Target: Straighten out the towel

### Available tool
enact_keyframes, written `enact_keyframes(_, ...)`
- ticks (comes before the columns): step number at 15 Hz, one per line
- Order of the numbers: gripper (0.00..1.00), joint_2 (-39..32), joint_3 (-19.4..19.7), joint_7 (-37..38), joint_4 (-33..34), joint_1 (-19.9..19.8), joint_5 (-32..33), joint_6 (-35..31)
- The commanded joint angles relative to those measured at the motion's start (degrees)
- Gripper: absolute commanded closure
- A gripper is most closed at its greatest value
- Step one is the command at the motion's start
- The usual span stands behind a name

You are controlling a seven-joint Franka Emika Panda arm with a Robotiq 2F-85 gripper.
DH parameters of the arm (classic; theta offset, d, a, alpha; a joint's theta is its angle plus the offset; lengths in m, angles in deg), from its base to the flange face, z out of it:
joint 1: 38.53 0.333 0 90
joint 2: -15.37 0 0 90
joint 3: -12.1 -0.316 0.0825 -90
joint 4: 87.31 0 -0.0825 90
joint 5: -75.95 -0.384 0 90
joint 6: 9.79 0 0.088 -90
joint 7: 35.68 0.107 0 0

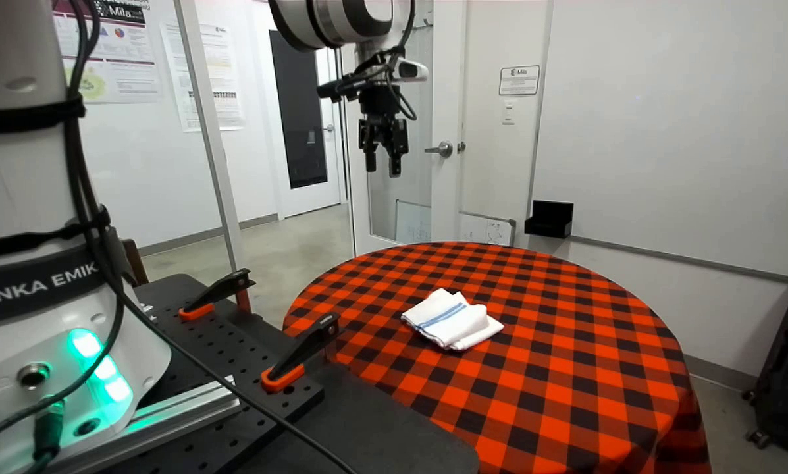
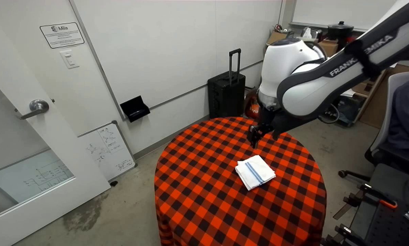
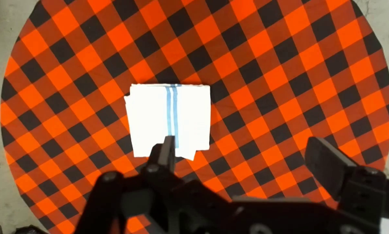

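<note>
Towel lies folded on the tablecloth, below and well apart from the fingers. These stand spread wide, gripping nothing; height presumably gives room to line up.

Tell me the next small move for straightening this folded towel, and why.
I'd probably shift the gripper toward the left of the wrist view, over the folded blue-striped towel, before descending. It hangs open above the checkered tablecloth, and in the wrist view the towel lies wholly left of the gap's middle, its layers uneven along the lower edge.
</note>
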Motion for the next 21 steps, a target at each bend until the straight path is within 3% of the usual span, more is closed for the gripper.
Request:
enact_keyframes(1, 0.0, -12.4, 1.6, -0.1, 8.0, 1.9, -4.2, -1.8)
enact_keyframes(12, 0.0, -32.8, 5.2, 3.4, 23.7, 5.2, -13.0, -2.5)
enact_keyframes(21, 0.0, -46.8, 17.3, 16.1, 32.0, 16.7, -7.1, -10.8)
